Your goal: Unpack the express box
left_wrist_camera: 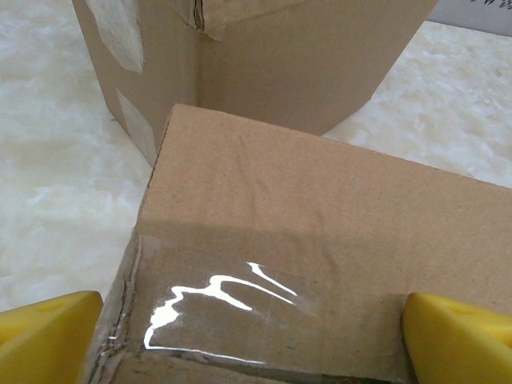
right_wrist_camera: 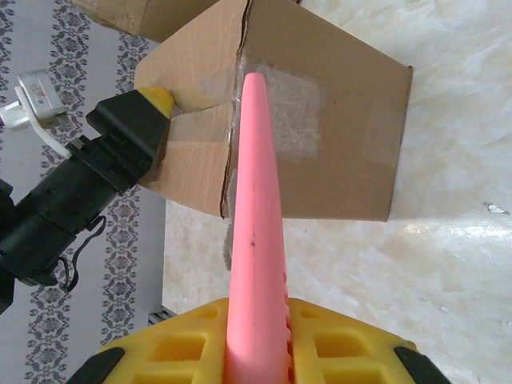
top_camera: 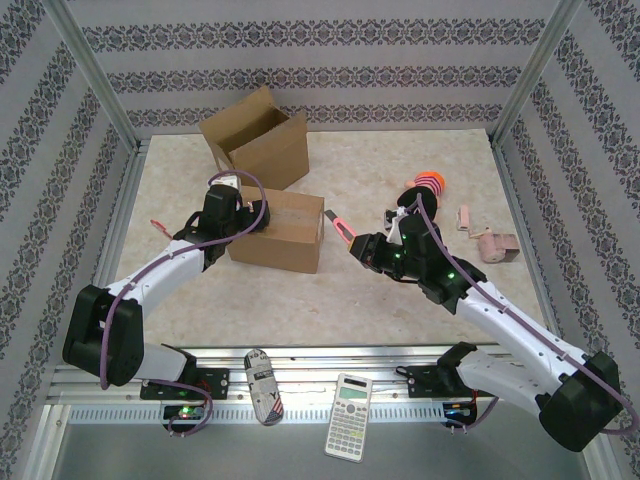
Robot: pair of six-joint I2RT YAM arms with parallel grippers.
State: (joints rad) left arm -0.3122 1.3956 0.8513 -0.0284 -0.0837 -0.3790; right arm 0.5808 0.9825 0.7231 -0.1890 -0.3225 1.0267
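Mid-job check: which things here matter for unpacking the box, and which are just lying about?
For the job: taped brown cardboard box; long pink plastic tool, held by the right gripper; open left gripper astride the box.
Lying about: open brown cardboard box behind; white calculator; orange striped object; pale pink object.

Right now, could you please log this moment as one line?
left end effector: open over taped box; right end effector: shut on pink tool; tip: near box seam

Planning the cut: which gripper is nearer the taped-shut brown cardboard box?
Left. The left gripper straddles the left end of the taped-shut brown cardboard box, jaws wide. The right gripper stands off its right side, clamping a long pink tool aimed at it.
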